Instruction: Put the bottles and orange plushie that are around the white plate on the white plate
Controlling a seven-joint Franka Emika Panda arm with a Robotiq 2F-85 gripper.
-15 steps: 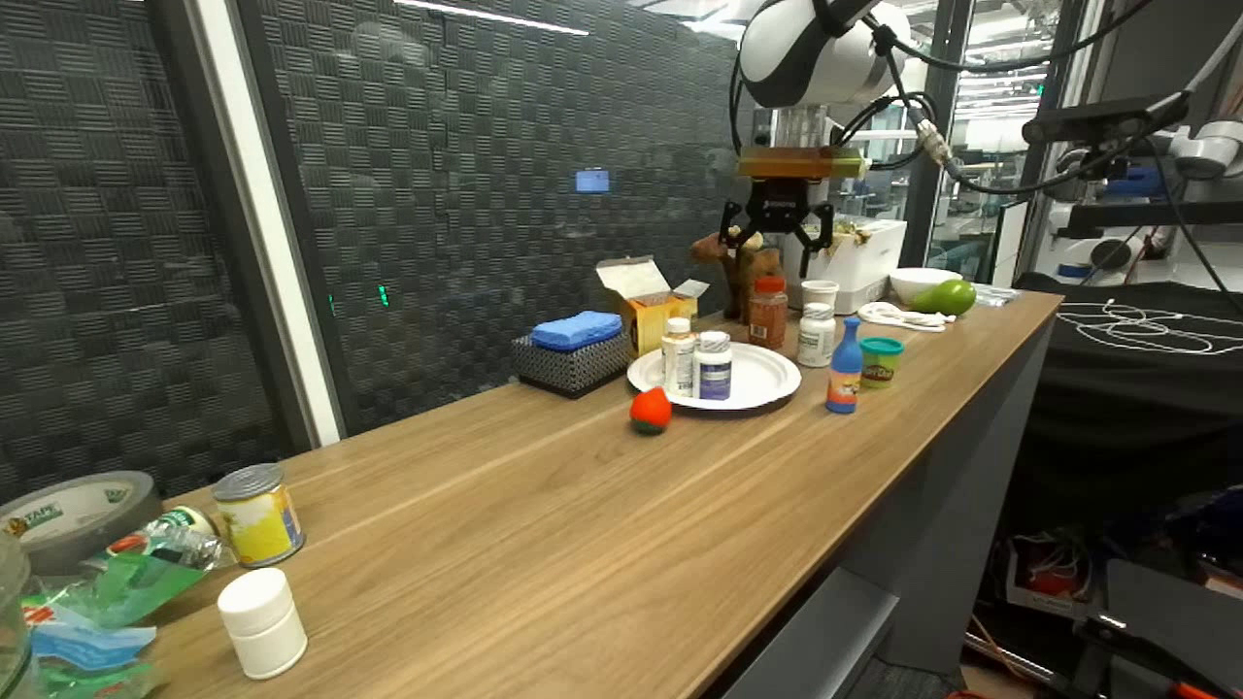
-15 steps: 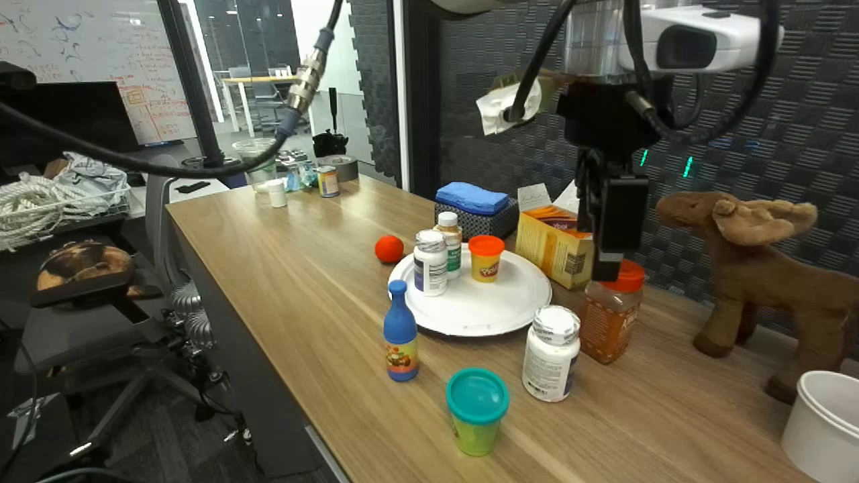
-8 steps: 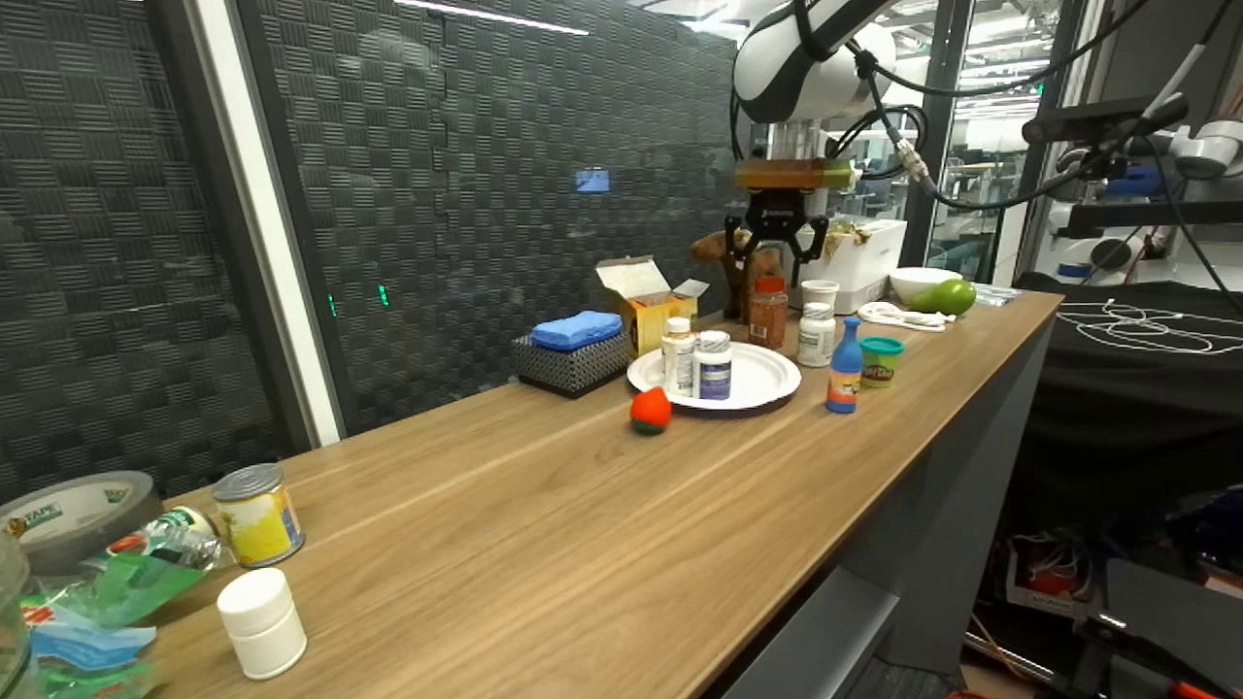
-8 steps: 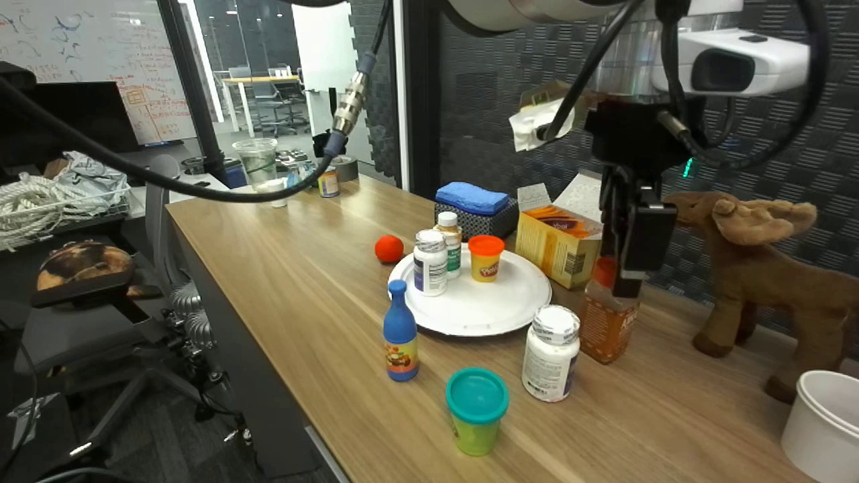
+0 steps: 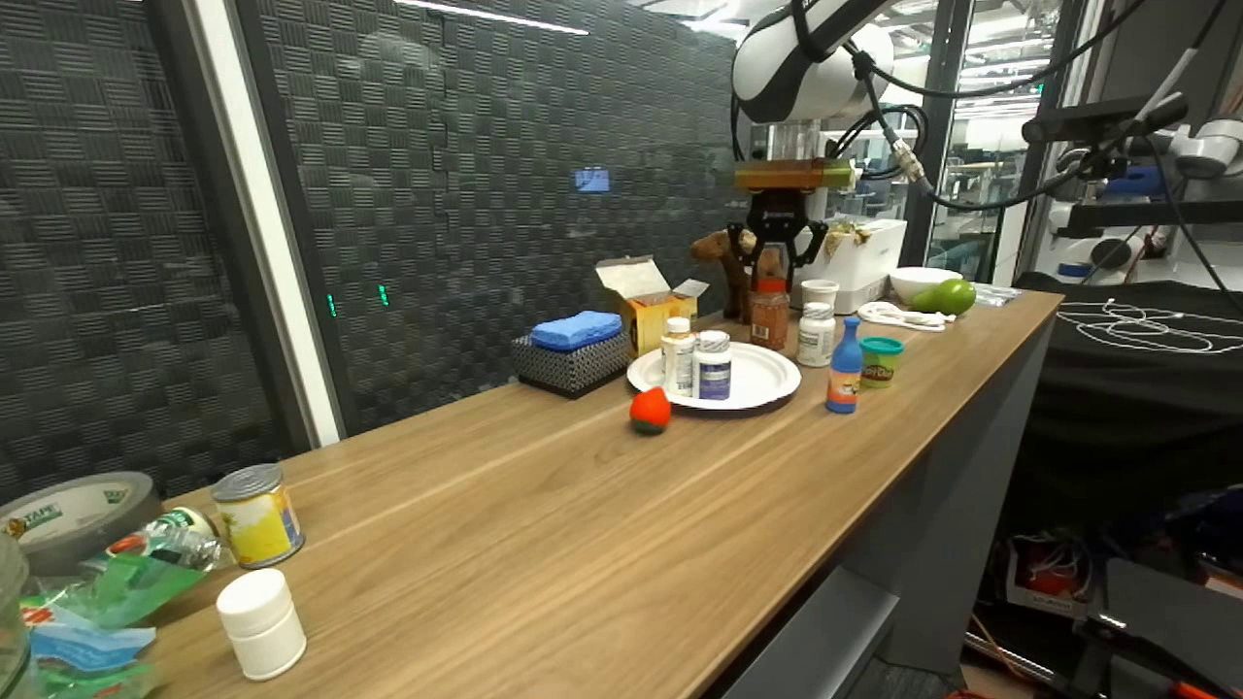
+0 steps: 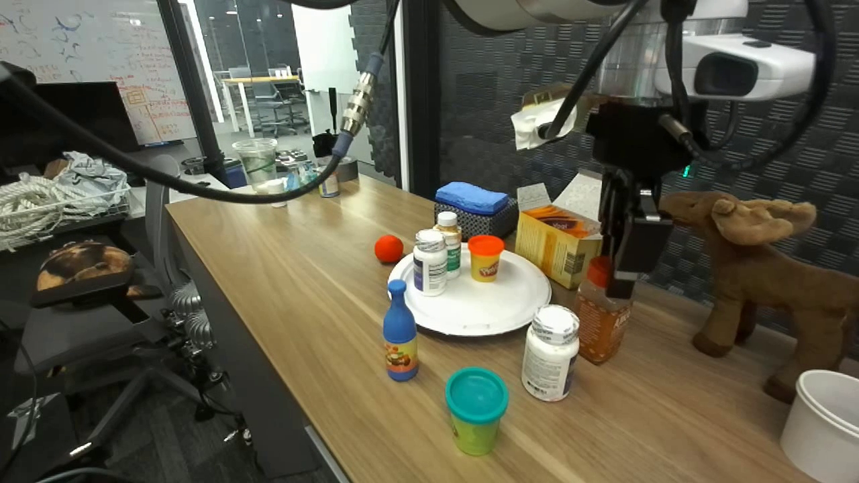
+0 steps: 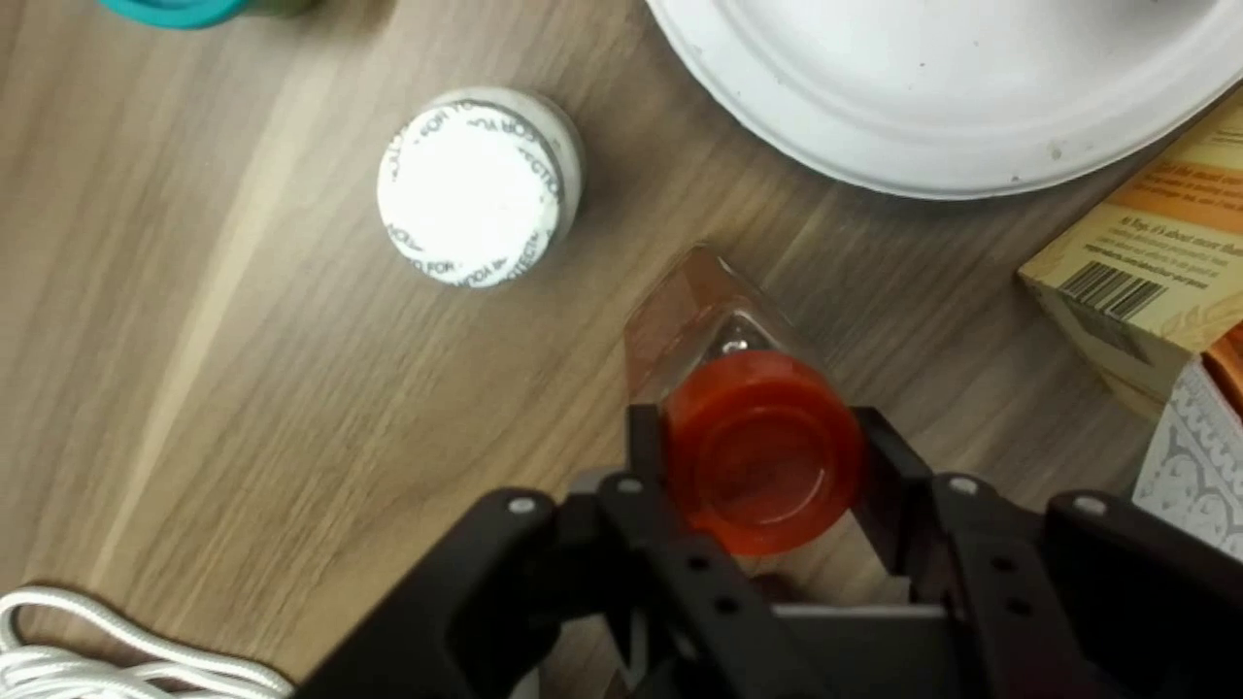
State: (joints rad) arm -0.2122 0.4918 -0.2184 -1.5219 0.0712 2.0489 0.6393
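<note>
Beside white plate [image 6: 476, 310], on worktop [image 6: 322, 248]: red-capped bottle [image 6: 597, 329], pinched near top by end effector [image 7: 762, 447]. White bottle [image 6: 550, 355], blue bottle [image 6: 400, 335] also off plate, upright. Orange plushie [image 6: 389, 249] just beside plate. Purple-labelled bottle [image 5: 714, 369], green-labelled bottle [image 6: 453, 255] standing on plate.

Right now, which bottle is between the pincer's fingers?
The red-capped bottle: its cap alone sits inside the pincer; the blue bottle and white bottles stand clear of it.

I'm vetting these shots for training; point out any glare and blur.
Wrist view: glare bleaches the white bottle's cap, leaving lettering only round its rim; the gripper looks soft, perhaps too near. In an exterior view: pale sheen on the tabletop toward its far end.
</note>
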